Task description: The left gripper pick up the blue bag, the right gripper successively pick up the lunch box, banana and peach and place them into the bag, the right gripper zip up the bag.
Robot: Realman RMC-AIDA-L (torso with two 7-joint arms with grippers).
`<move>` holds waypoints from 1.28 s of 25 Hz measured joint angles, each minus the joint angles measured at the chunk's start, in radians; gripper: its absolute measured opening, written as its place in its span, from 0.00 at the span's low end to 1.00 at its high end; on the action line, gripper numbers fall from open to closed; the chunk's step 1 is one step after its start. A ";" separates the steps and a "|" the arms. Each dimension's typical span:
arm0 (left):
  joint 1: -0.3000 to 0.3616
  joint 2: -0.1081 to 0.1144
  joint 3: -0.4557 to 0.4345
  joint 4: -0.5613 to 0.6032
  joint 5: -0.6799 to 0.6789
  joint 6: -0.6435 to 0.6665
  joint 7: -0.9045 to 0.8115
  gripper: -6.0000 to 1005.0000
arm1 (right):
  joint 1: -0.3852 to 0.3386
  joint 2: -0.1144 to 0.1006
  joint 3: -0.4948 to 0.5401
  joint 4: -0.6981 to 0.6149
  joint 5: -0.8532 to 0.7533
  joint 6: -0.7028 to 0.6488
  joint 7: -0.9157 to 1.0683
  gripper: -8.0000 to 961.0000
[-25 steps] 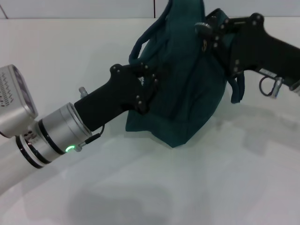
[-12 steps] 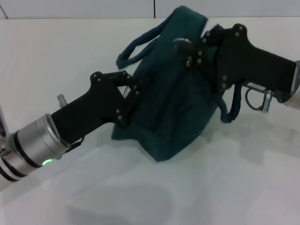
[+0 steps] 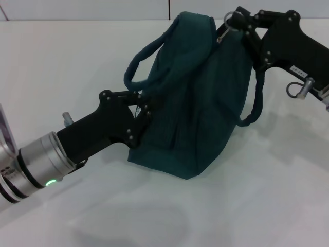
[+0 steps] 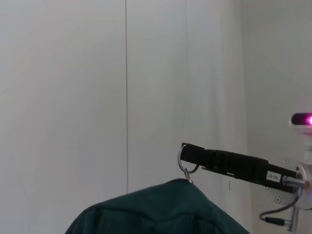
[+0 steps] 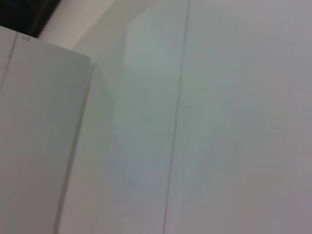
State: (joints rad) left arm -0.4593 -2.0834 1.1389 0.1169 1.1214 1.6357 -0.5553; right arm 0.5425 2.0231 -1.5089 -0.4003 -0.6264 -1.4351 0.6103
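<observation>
**Both grippers on the bag, right one at the zipper pull**

- The blue bag is sitting on the white table, roughly centre of the head view, leaning over with its top end tilted up and away toward the far right. Its bottom edge is resting on the table.
- One loop handle is arching out over the bag's left side; the other handle is hanging down the right side, clear of the table.
- The left gripper is coming in low from the near left, wrist light showing green. Its fingers are pressing against the bag's left side near the lower end of the left handle. Looks like they are pinched on fabric there, nearly closed, with the fingertips hiding against the dark cloth.
- The right gripper is reaching in from the far right, tips sitting at the bag's upper right end. The metal ring pull is dangling right at its tip.
- Left wrist view is showing the same thing side-on: ring hooked at the end of the right gripper, hanging just above the bag's top. Finger gap is not readable from either angle.
- Right wrist view is only showing pale wall panels, no bag.
- Lunch box, banana and peach are not showing anywhere; bag looks bulged.
</observation>
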 joint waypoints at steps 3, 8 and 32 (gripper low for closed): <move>0.000 0.003 0.000 0.001 0.003 -0.004 0.000 0.05 | -0.009 -0.001 0.026 0.010 0.010 0.002 0.000 0.03; 0.008 0.014 -0.001 0.010 0.004 -0.002 -0.004 0.05 | -0.035 -0.003 0.095 0.013 0.014 0.004 -0.007 0.03; -0.120 -0.004 0.001 0.058 -0.010 0.094 -0.328 0.18 | -0.040 0.003 0.068 0.027 0.016 -0.016 -0.011 0.03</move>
State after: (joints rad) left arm -0.5796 -2.0878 1.1399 0.1751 1.1111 1.7298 -0.8835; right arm 0.5026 2.0264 -1.4408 -0.3733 -0.6102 -1.4512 0.5992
